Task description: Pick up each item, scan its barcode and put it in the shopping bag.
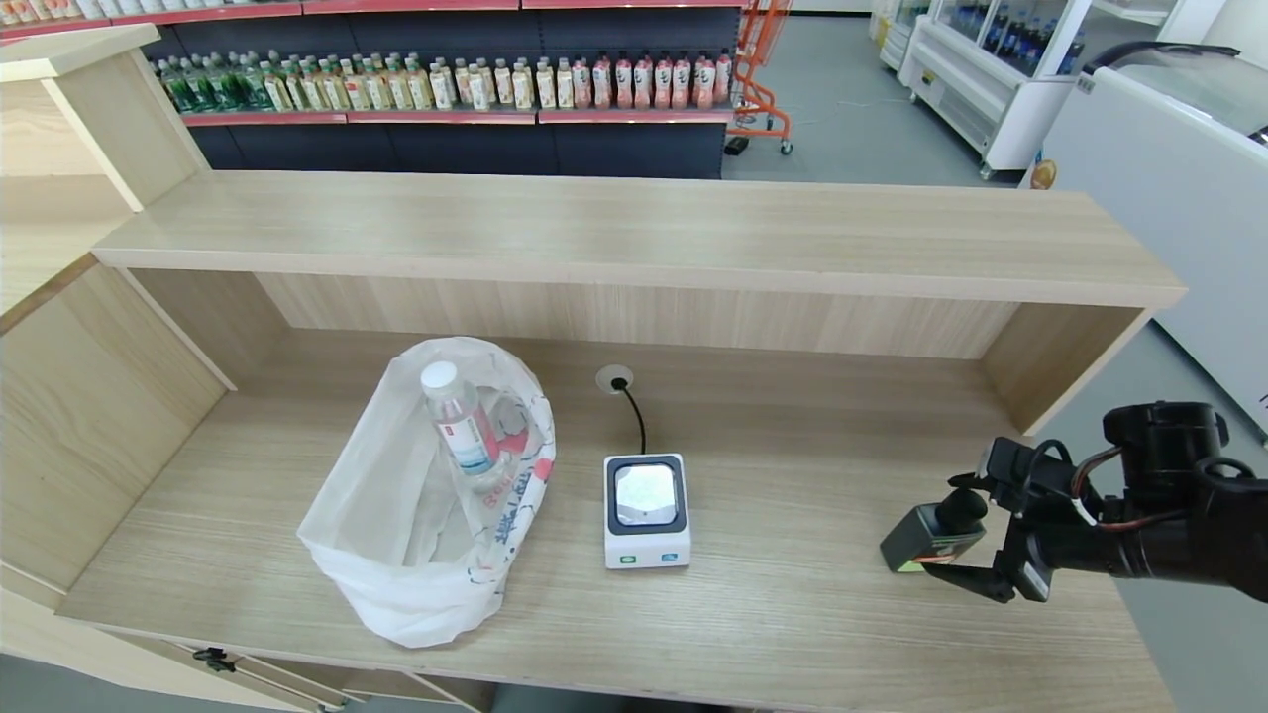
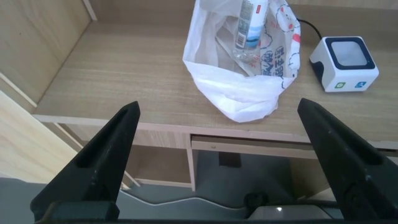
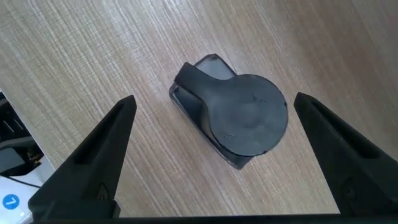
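Black at the cap, resting on the tabletop [image 1: 792, 614] at three o'clock of the scanner [image 1: 646, 510]; straddling this container [image 1: 926, 540] with the right hand [image 3: 214, 102] spread wide, probably lining up a grasp. Holding the left hand [image 2: 219, 107] open and empty at six o'clock of the shopping bag [image 1: 396, 515], bottle [image 1: 461, 426] standing inside.

Bright, even light from overhead fills the shop. On the counter [image 1: 792, 604] shadows are soft and faint, and a darker band lies beneath the raised ledge [image 1: 634, 238] along the back panel. The scanner [image 1: 646, 510] window reflects a pale glare. The thin shopping bag [image 1: 396, 555] glows translucent. In the head view, straight edges bow outward near the borders.
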{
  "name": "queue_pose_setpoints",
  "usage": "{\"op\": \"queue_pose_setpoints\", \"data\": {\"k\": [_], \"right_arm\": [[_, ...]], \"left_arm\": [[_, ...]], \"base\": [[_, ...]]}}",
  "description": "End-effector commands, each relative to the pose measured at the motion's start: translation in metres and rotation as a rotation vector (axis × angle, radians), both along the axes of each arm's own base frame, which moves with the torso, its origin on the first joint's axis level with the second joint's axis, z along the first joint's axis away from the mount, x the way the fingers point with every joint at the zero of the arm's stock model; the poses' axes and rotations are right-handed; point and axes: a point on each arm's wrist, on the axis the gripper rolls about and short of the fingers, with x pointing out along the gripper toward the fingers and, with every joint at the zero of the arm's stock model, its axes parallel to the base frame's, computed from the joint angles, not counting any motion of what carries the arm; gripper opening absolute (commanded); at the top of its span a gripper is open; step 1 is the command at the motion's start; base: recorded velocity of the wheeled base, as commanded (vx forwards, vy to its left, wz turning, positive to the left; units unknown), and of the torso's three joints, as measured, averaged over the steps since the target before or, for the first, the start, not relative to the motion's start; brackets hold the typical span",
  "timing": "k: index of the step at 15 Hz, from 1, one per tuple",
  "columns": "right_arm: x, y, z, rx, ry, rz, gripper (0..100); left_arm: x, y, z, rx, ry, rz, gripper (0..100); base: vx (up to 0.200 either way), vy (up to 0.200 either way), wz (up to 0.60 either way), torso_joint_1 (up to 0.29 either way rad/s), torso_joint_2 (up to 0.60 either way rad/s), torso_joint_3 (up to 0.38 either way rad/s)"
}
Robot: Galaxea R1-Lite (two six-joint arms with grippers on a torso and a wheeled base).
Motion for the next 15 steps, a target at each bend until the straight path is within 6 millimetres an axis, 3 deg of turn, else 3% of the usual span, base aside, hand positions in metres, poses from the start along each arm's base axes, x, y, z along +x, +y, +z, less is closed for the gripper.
{"op": "queue_pose_setpoints", "data": {"k": [1,9,12,15], "right_arm": [[0.003,0.003,-0.006,0.002,0.020,0.011,0],[0.008,0.004,-0.005,0.001,0.007,0.019,0],[0.002,0.010,0.016,-0.030,-0.143,0.049,0],[-0.027,0.009,0.036,-0.204,-0.397,0.146,0]], "left_arm": [[0.000,0.000,0.000,0.000,0.001,0.000,100],[0.000,0.000,0.000,0.000,0.001,0.000,100],[0.000,0.000,0.000,0.000,0.001,0.000,100],[0.000,0.000,0.000,0.000,0.001,0.000,100]], "base": [[0.000,0.000,0.00,0.000,0.00,0.000],[0.000,0.000,0.00,0.000,0.00,0.000],[0.000,0.000,0.00,0.000,0.00,0.000],[0.000,0.000,0.00,0.000,0.00,0.000]]}}
